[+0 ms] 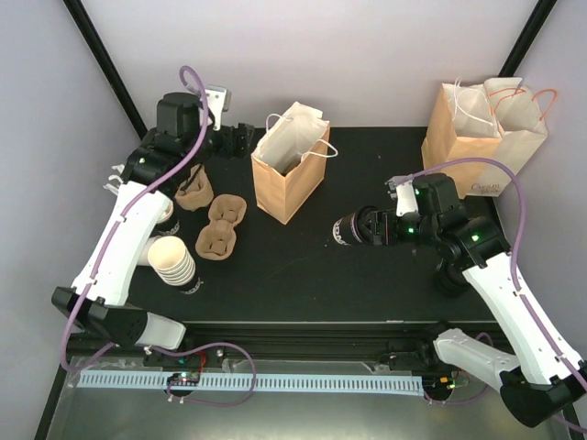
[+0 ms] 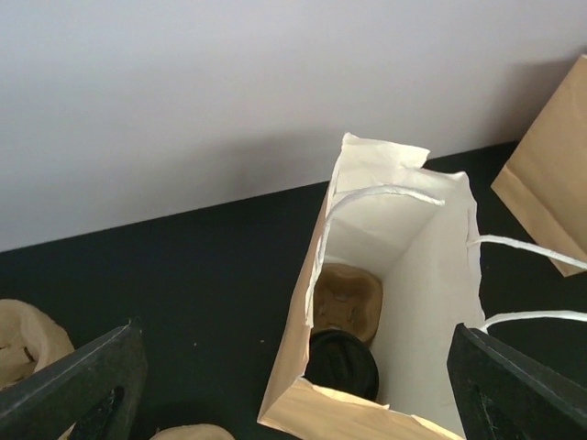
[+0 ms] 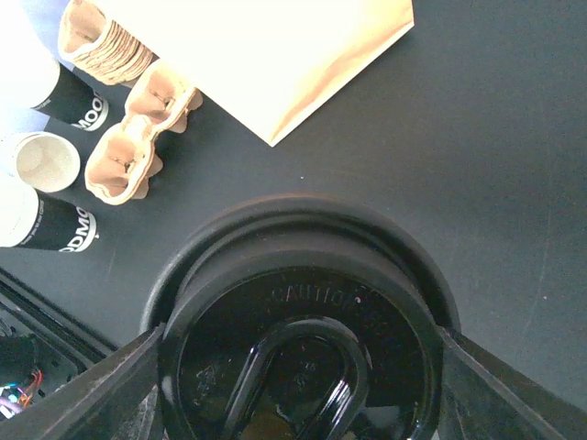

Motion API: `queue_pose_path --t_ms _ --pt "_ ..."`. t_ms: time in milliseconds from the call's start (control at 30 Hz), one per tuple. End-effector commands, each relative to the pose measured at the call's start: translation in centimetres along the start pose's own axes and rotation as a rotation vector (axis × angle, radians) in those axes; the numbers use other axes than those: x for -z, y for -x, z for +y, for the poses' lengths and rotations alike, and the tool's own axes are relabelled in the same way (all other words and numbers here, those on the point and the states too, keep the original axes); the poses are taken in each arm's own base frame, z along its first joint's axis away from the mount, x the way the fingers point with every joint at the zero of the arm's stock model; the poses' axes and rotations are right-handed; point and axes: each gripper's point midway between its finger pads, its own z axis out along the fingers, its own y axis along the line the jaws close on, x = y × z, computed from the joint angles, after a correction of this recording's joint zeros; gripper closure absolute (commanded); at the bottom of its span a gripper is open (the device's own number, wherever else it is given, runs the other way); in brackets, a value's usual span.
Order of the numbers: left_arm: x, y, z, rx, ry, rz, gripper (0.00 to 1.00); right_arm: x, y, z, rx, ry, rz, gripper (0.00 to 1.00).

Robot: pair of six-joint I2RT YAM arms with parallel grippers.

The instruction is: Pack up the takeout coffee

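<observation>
Right of the tabletop's [image 1: 303, 275] middle, the right end effector [image 1: 365, 227] clamps the takeout coffee [image 1: 345, 230], a finger on either side of its black lid. Farther back stands an open paper bag [image 1: 289, 179]; inside it, a second lidded cup [image 2: 341, 363] sits beside a pulp carrier [image 2: 347, 298]. Near the far-left corner, the left end effector [image 1: 234, 137] gapes wide, holding nothing.

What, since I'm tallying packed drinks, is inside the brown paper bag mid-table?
A brown pulp cup carrier and a glossy black round lid. The lid and the brown paper bag's near wall hide everything beneath.
</observation>
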Motion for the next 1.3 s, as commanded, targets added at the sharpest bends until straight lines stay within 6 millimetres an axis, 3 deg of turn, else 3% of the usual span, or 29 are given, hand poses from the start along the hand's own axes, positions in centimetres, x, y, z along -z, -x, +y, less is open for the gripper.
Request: queue_pose_path --t_ms 0,133,500,733,967,1100,1133,1267 --pt "-1.6 -0.4 -0.7 -0.077 -0.050 0.056 0.09 1.3 0.3 0.2 0.043 -0.007 -0.024 0.63" --pt "-3.6 -0.7 -0.5 -0.090 -0.044 0.109 0.16 1.5 0.6 0.7 0.055 0.011 -0.020 0.63" --pt "-10.2 -3.7 -3.2 -0.168 -0.220 0.268 0.23 2.5 1.9 1.3 0.090 0.013 -0.051 0.63" --pt "-12.9 -5.8 -2.8 -0.181 -0.196 0.360 0.29 4.2 3.7 1.8 0.134 -0.003 -0.099 0.63" --pt "-13.7 -6.5 -2.0 -0.235 -0.125 0.386 0.62 5.7 5.3 2.5 0.173 -0.006 -0.136 0.63" --pt "-13.3 -6.9 -3.1 -0.263 -0.173 0.395 0.94 6.8 6.4 2.9 0.199 -0.017 -0.160 0.63" --pt "-13.0 -6.8 -3.3 -0.270 -0.180 0.393 0.98 7.2 6.6 3.0 0.203 -0.022 -0.170 0.63" --pt "-11.1 -6.4 -4.4 -0.268 -0.226 0.394 0.98 8.7 7.4 3.1 0.202 -0.039 -0.215 0.63"
